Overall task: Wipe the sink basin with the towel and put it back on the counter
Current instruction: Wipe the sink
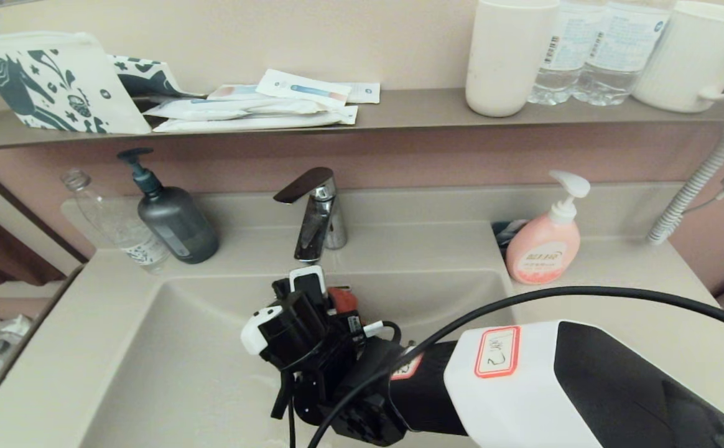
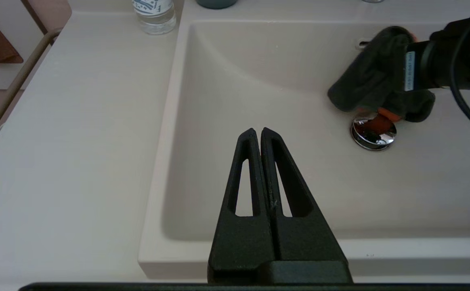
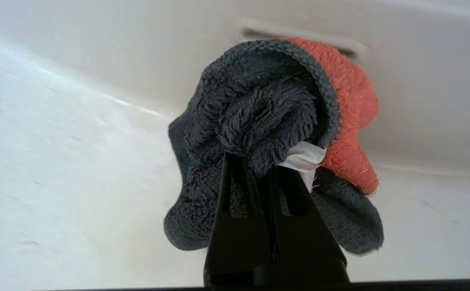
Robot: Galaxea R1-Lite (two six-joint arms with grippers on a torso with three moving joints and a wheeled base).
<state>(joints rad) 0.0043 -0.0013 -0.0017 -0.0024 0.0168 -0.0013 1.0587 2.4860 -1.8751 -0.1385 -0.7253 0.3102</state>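
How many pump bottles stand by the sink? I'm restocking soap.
2. The dark grey pump bottle stands on the counter left of the faucet; the pink pump bottle stands right of it. None looks hidden.

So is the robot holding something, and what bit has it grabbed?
Yes, the right gripper pinches the towel by a bunched fold in its middle. The left gripper holds nothing.

Right arm (image 1: 573, 386), lower right of head view: white shell, then black section, red-bordered white label with handwritten marks. Black wrist (image 1: 312, 354) with white-capped camera module, white plug. Thick black cable (image 1: 524, 298) arcs over arm. Both grippers, left gripper (image 2: 258, 133) and right gripper (image 3: 255, 161): matte black tapered fingers, each with long slot.
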